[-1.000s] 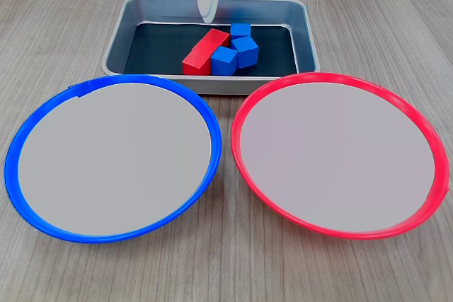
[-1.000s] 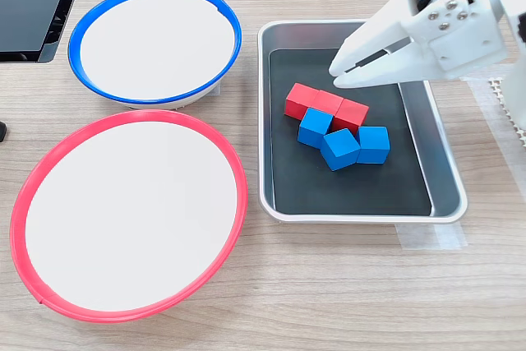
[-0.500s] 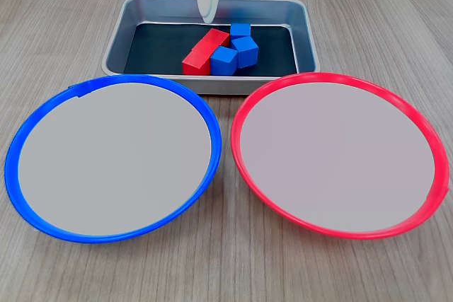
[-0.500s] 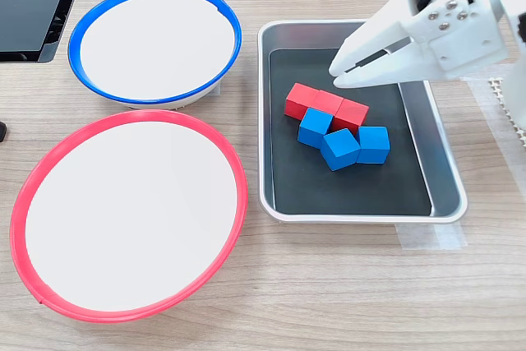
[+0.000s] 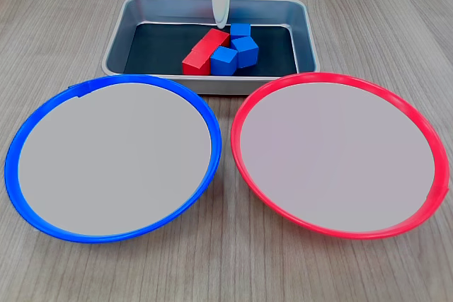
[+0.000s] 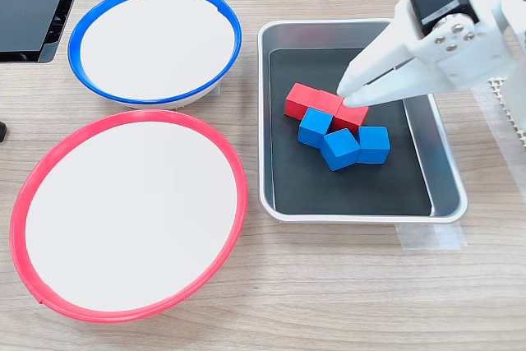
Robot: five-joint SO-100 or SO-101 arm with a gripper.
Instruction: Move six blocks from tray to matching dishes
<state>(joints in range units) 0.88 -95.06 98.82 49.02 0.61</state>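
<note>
1. Silver metal makes the tray [image 5: 117, 40], which in the first exterior view stands on the wooden table [image 5: 64, 5] behind the two dishes. All six blocks lie on its dark bottom: three red blocks [image 5: 204, 51] form one row, and three blue blocks [image 5: 236, 49] are packed against them on the first exterior view's right. My white fingers [image 5: 220, 6] come down from the top edge and end above the far end of the red row. From here I cannot tell if they are spread or pressed together. The blue-rimmed dish [image 5: 41, 114] is on the first exterior view's left and the red-rimmed dish [image 5: 410, 114] on its right; both have nothing inside.

2. In the second exterior view my gripper [image 6: 352, 98] reaches in from the right, and its tip is just at the red block [image 6: 352, 114] nearest the arm. The fingers look almost pressed together, with only a narrow slit between them, and they hold nothing. The blue blocks [image 6: 340, 148] touch the red row on the side toward the viewer.
</note>
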